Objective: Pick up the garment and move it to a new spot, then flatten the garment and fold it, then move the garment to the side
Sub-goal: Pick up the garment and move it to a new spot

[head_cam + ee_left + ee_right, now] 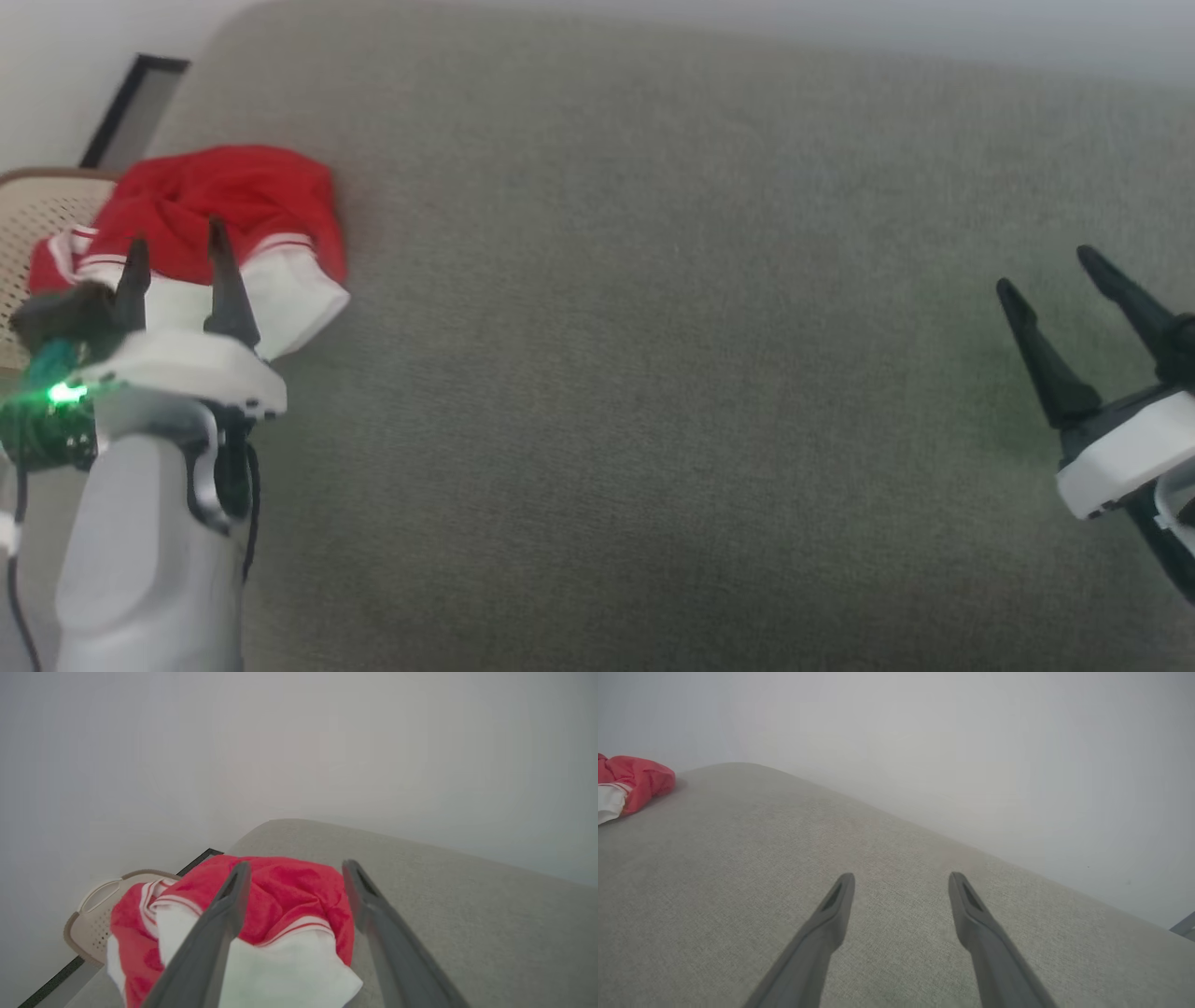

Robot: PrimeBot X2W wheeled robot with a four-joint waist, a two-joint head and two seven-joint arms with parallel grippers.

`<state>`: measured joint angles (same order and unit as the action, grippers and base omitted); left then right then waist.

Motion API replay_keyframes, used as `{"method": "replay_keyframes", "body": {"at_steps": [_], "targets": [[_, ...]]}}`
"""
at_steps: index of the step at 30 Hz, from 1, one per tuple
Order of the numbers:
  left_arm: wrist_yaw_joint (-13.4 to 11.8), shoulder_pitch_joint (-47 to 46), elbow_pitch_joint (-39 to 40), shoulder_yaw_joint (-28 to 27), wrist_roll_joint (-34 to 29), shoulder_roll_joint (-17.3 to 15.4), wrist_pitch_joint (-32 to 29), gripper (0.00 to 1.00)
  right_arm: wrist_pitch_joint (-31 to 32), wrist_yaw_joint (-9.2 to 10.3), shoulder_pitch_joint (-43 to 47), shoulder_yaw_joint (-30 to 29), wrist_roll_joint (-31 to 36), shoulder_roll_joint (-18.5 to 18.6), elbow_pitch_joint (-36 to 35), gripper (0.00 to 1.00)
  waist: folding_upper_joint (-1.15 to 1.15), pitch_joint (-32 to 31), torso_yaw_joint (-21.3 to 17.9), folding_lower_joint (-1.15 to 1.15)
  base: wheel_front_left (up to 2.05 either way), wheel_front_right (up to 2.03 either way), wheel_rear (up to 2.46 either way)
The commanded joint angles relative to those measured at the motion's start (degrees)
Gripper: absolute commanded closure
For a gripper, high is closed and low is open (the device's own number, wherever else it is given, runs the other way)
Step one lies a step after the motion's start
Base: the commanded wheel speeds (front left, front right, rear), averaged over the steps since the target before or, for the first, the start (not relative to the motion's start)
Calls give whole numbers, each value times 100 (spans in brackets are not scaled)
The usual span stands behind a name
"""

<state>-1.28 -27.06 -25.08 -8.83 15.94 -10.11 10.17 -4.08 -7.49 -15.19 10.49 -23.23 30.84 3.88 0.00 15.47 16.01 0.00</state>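
Fingers (226, 289) of the left gripper (177, 235) are noted spread wide, with nothing between them. The tips are seen over the garment (233, 191) and frame its red bulk in the left wrist view. Contact cannot be confirmed.

The garment is bunched in a heap at the far left corner of the grey upholstered surface (653, 373). Its white cuff panel is turned toward the robot, and one edge is draped over the side by a beige perforated basket (37, 215).

The left arm is judged to be lined up for a side grasp on the heap, where folds give the fingers something to pinch.

The right gripper (1046, 269) is held well apart at the right, fingers likewise wide and empty, above bare upholstery. It is likely parked clear so the middle is left free as the new spot.

Pick-up not yet made.
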Motion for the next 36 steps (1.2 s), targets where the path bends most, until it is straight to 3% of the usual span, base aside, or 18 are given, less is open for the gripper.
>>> {"method": "replay_keyframes", "body": {"at_steps": [1, 7, 10, 17, 21, 22, 23, 24, 36], "targets": [[-91, -266, -257, -16, -5, -9, -67, 0, 21, 0, -47, -31, -62, 77, -98, 0, 0, 334, -159, 0, 0, 0, 0], [-420, -1010, -1328, 43, -109, -160, -494, 0, 92, 0, -93, -82, -137, 318, -331, 0, 0, 656, -267, 0, 0, 0, 0], [-687, -1466, -2058, -13, -31, -238, -1090, 0, 155, 0, -108, -161, -190, 481, -477, 0, 0, 842, -316, 0, 0, 0, 0], [-780, -2119, -3140, 11, 112, -264, -2135, 0, 289, 0, -81, -323, -258, 697, -701, 0, 0, 1109, -376, 0, 0, 0, 0], [-801, -2248, -3545, 63, 160, -121, -2339, 0, 334, 0, -45, -397, -293, 780, -779, 0, 0, 1176, -390, 0, 0, 0, 0], [-769, -2273, -3607, 92, 163, -77, -2337, 19, 344, 0, -26, -416, -296, 789, -790, 0, 0, 1180, -387, 0, 0, 0, 0], [-765, -2282, -3627, 81, 194, -41, -2255, 71, 344, 0, -2, -431, -295, 791, -793, 0, 0, 1174, -380, 0, 0, 0, 0], [-808, -2304, -3616, 70, 197, -39, -2147, 100, 348, 0, 26, -440, -292, 786, -784, 0, 0, 1152, -370, 0, 0, 0, 0], [-817, -2465, -2720, 185, -32, -606, -1274, 100, 294, 0, 193, -512, -153, 387, -530, 0, 0, 423, -162, 0, 0, 0, 0]]}}
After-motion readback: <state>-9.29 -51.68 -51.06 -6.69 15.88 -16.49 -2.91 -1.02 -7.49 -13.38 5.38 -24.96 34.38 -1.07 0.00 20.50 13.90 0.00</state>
